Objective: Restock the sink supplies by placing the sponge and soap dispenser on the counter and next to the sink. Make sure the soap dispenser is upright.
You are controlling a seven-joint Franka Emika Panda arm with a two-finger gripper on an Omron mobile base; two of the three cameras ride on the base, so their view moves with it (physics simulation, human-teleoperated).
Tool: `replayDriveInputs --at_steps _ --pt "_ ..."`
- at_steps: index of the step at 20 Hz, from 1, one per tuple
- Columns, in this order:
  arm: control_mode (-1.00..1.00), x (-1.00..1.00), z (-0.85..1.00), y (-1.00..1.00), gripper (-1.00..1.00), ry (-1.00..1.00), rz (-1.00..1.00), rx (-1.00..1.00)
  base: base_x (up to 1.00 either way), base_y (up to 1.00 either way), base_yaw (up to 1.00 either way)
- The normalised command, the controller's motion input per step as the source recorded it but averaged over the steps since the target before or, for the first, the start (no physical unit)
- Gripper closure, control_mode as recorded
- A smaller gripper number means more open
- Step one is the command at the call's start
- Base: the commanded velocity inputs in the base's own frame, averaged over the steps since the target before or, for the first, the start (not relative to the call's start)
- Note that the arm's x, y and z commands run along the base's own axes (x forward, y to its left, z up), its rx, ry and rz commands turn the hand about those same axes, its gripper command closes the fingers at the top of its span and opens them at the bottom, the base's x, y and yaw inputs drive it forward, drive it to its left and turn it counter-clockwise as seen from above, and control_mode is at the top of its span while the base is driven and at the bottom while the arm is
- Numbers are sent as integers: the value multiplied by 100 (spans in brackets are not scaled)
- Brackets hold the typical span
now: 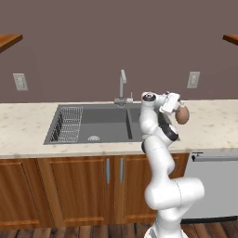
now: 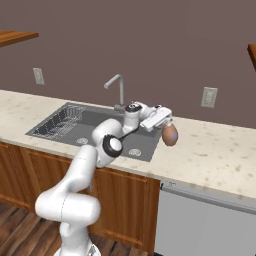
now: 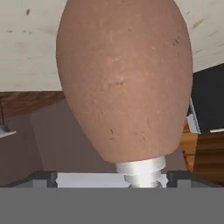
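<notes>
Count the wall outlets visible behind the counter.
2. One outlet is on the wall left of the sink; the other outlet is right of it, behind the soap dispenser.

- Left base view: behind the arm, to its left, looks forward and down, squarely at the sink [image 1: 93, 123], mid distance.
- Right base view: behind, to the right, angled leftward across the sink [image 2: 85, 127], similar distance.
- Both share sink, counter [image 1: 28, 130], back wall.
- Hand view: very close on the soap dispenser [image 3: 124, 83], pump end nearest lens, counter behind it.
</notes>
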Motion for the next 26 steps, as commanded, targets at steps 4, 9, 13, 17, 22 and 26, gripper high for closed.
replayDriveInputs --at_steps 4,9,13,17,22,26 --pt "-100 41 0 21 -100 -8 4 8 0 0 0" --pt "-100 44 0 9 -100 -12 9 8 0 0 0" --pt "-100 12 0 6 -100 -15 11 7 0 0 0" --pt "-100 -47 4 39 -100 -20 9 4 0 0 0" --pt "-100 -75 19 65 -100 -24 4 1 0 0 0" --pt "-100 -88 40 47 -100 -25 0 0 0 0 0"
